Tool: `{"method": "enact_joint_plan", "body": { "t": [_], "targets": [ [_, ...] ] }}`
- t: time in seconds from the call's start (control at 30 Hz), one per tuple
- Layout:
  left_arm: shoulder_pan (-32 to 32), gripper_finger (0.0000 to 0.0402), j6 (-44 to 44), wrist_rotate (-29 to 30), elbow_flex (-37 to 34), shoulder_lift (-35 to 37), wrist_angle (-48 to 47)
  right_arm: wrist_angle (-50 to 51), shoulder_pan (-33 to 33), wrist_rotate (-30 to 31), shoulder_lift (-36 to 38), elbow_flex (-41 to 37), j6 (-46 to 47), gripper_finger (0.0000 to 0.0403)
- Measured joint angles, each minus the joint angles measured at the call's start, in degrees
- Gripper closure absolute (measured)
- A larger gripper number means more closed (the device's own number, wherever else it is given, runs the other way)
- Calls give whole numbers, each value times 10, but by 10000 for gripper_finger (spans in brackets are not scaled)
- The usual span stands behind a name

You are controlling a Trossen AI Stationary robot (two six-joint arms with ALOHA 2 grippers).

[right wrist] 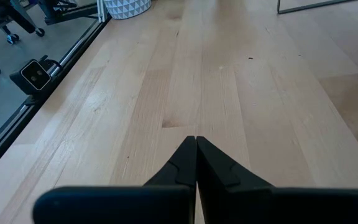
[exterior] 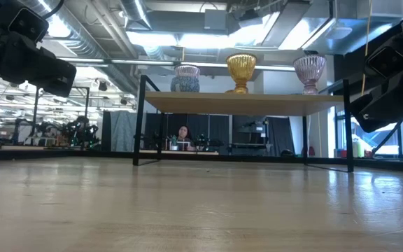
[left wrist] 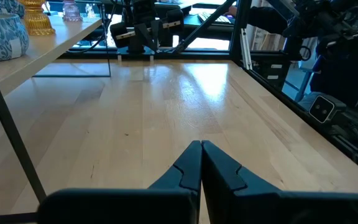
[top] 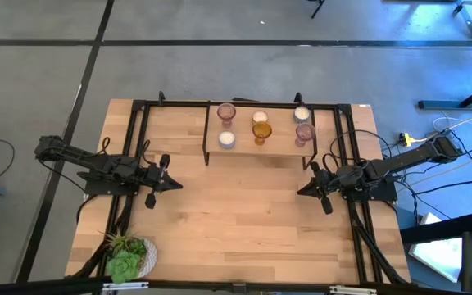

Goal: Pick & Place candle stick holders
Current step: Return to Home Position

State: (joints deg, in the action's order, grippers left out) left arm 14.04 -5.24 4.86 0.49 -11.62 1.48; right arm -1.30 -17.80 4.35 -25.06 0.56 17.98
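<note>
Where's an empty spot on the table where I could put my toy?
The wide bare wood of the table between the left tool and the right tool, in front of the shelf, is free. So is the near edge to the right of the plant. The shelf is crowded: six candle stick holders fill it.

no readable text or labels anywhere.

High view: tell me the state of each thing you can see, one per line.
candle stick holders, all six upright on the shelf, two rows of three
left gripper, shut, empty, clear of the shelf
right gripper, shut, empty, clear of the shelf
plant, upright
</note>
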Motion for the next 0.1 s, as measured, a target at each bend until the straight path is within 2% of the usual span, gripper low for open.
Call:
{"method": "enact_joint_plan", "body": {
  "t": [0.1],
  "targets": [
    [0, 400, 0, 0, 0, 0, 0, 0, 0, 0, 0, 0, 0, 398]
  ]
}}
